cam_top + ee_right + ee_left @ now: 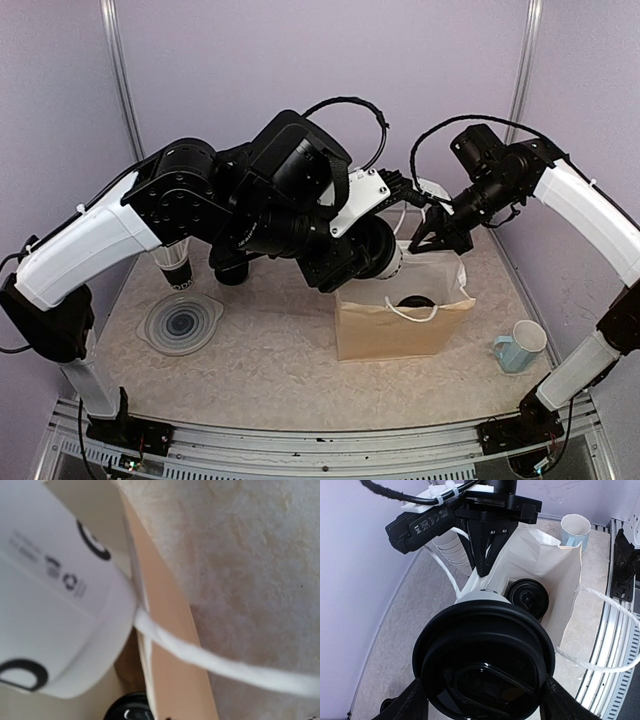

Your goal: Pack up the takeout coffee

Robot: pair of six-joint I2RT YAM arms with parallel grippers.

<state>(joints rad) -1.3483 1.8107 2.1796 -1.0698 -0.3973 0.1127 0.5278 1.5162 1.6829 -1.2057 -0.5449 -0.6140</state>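
Left gripper [485, 682] jaws stand wide, clamped round the black lid of a white paper cup with black lettering near its base [482, 596]; the lid fills the lower middle of the left wrist view. Right gripper [437, 232] jaws are fully closed, pinching what looks like the far rim of the brown paper bag with white cord handles [385, 335], at the upper right of its mouth, holding it open. A second black-lidded cup [413, 300] already stands inside, right of centre. The held cup hangs tilted at the mouth's upper left edge, its long axis running from lid to base, down and right, base leading. Free room in the bag lies left of the packed cup. By my reading the left arm alone finishes this, righting the cup and lowering it beside the other
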